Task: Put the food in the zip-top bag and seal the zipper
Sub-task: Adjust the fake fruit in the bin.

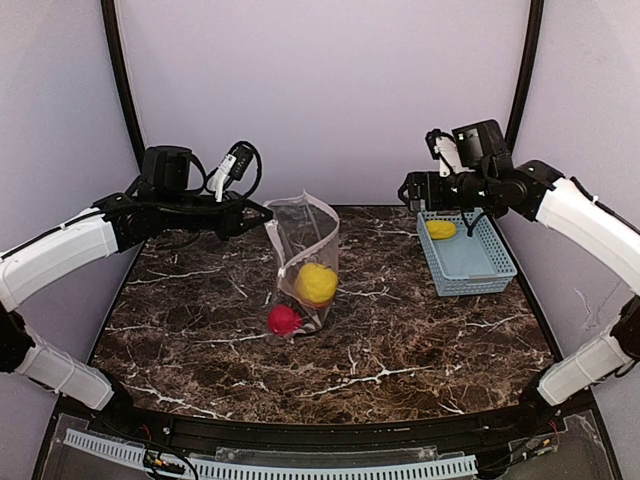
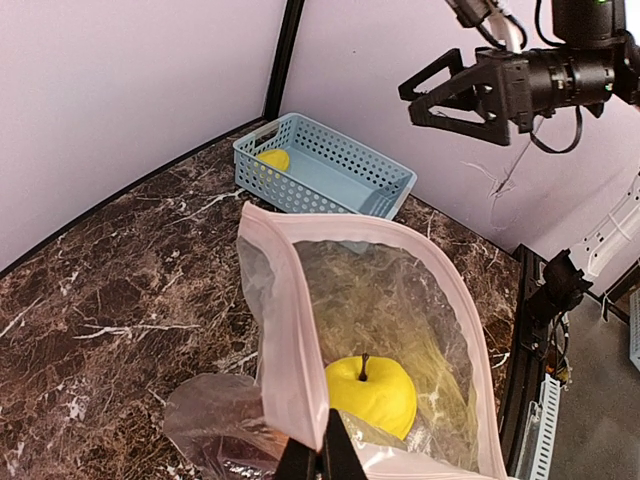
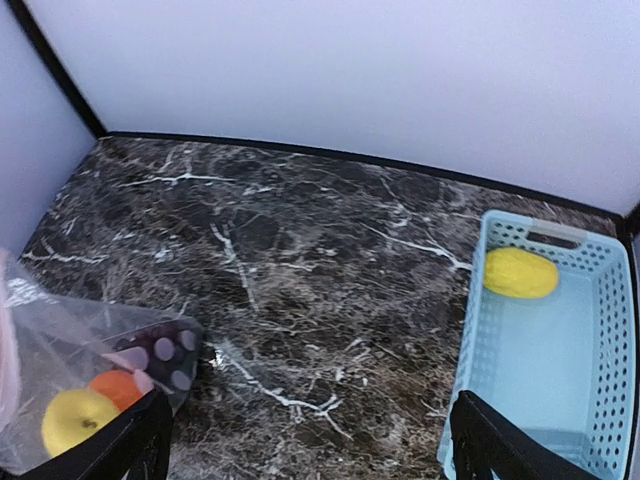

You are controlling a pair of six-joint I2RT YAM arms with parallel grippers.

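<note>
left gripper point(image 2: 322, 452) pinched on zipper point(image 2: 286, 330) edge; right gripper point(image 2: 422, 96) wide apart near basket point(image 1: 476, 286) rim

Clear glossy plastic bag point(image 2: 400, 300); perforated plastic basket point(image 1: 470, 262); polished marble-look table point(image 1: 400, 340).

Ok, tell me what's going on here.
The left gripper pinches the zip-top bag by its pink mouth edge, holding it up and open, with a yellow fruit and a red fruit inside. The right gripper, jaws open and empty, hovers by the blue basket, where one yellow piece lies. The zipper is not sealed.
</note>
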